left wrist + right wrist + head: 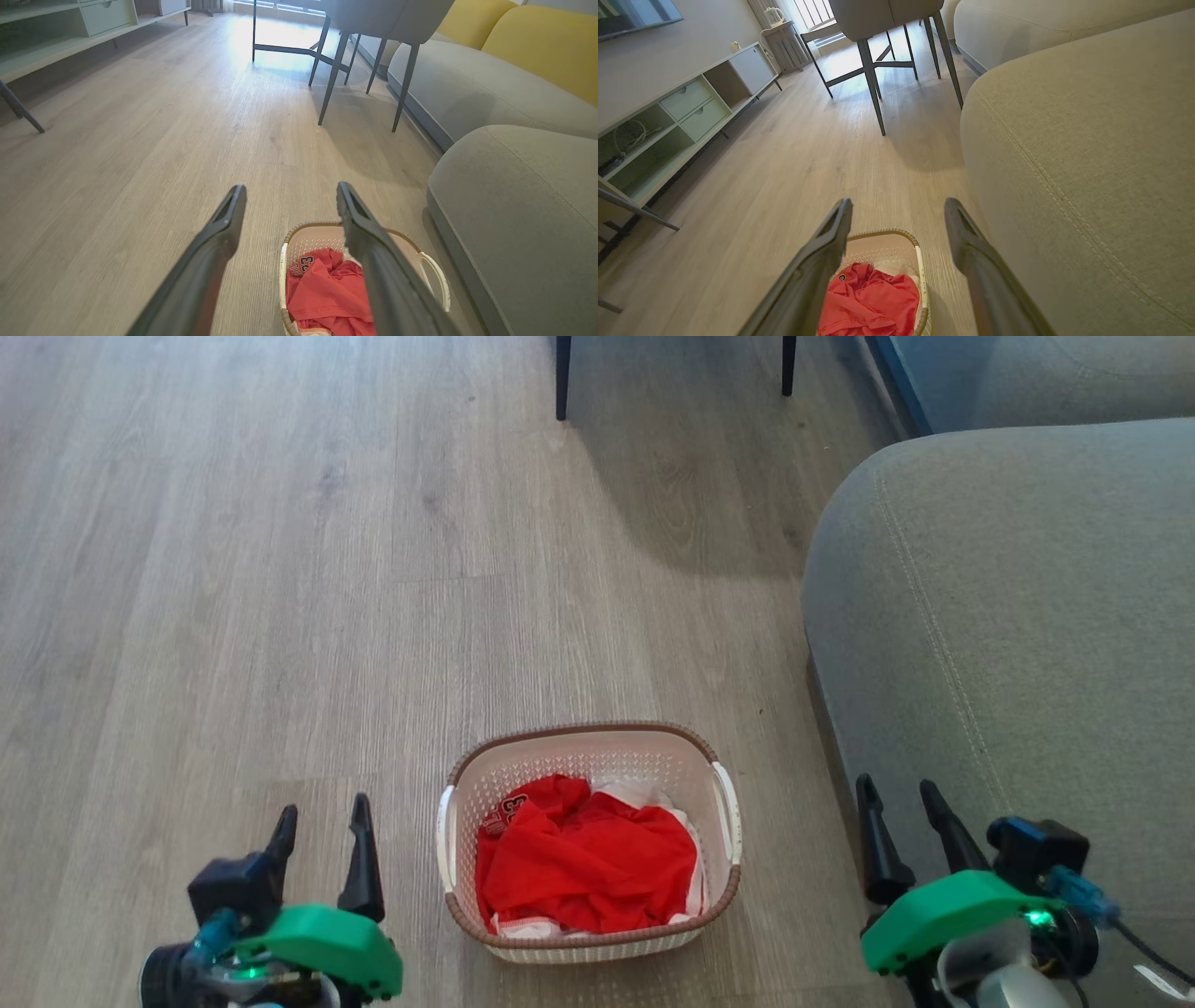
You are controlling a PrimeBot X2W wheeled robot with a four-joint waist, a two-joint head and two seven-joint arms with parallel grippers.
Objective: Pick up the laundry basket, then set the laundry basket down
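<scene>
- The left gripper [324, 807] is released. Its two dark fingers [362, 859] stand apart with nothing between them, pointing up the head view, clear of the basket's left side.
- The right gripper [898, 786] is also spread and empty. Its two fingers are apart, on the basket's right, and in the head view they show against the sofa's edge.
- One laundry basket [583, 728] sits on the floor between the two grippers, and neither touches it. It is cream-white and perforated, with a brown rim.
- The basket has two white handles [728, 814], one on its left side and one on its right.
- Inside lies one crumpled red garment [588, 859] with dark lettering at a fold. It lies over white cloth [644, 793] that shows at the edges. How many pieces lie underneath cannot be told.
- In the left wrist view, one of that gripper's own fingers crosses in front of the basket. In the right wrist view, the basket shows low between that gripper's two fingers.
- The wood-grain floor [280, 569] spreads around the basket.
- One grey sofa [1008, 616] has its rounded end near the basket's right side, not touching it.
- Two dark chair legs [562, 378] stand at the top of the head view. The left wrist view shows four such legs under one grey chair.
- Two yellow cushions [542, 46] lean on the sofa's back.
- One low cabinet [738, 70] with two drawers [686, 98] runs along the wall.
</scene>
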